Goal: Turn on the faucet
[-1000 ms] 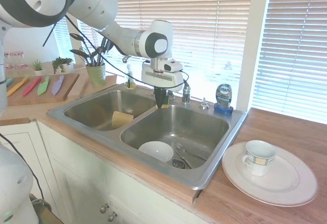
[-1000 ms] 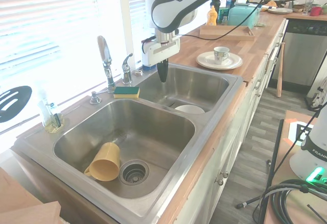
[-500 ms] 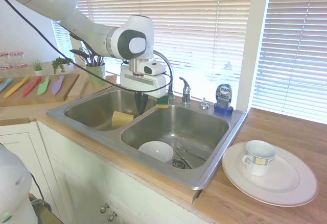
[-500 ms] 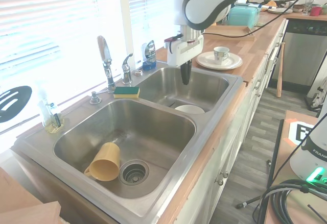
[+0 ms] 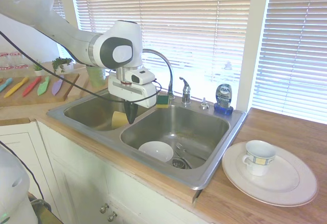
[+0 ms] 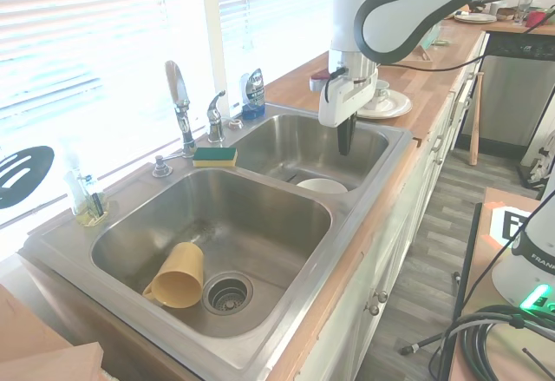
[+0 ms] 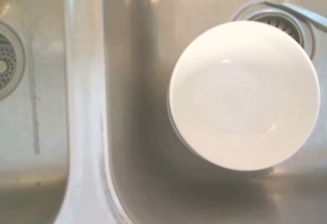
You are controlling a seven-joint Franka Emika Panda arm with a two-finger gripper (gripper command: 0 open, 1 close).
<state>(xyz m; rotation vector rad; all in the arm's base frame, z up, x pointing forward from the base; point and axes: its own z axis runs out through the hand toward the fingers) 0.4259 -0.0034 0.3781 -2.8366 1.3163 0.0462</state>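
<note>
So the white arm's dark two-finger gripper (image 5: pixel 131 118) is pointing straight down over the stainless double sink (image 5: pixel 212 170), hanging above the basin on the plate side, close to the divider. Fingers look pressed together into one dark point with nothing between them, so closed and empty as far as I can see.

The shiny chrome faucet with the tall arched gooseneck spout (image 5: pixel 162 66) sits behind the gripper on the back ledge by the window blinds, with its small separate chrome lever handle (image 5: pixel 185 88) off to the side of the spout. Gripper is well apart from both, not touching anything.

Straight below the gripper there's a round white bowl (image 7: pixel 244 95) on the basin floor, right next to the drain, with a piece of silver cutlery (image 7: pixel 278 0) beyond it. A green-and-yellow sponge (image 6: pixel 214 155) rests on the ledge near the spout base. In the other basin, across the divider from the gripper, a yellow plastic cup (image 6: pixel 177 277) lies on its side by that drain.
</note>
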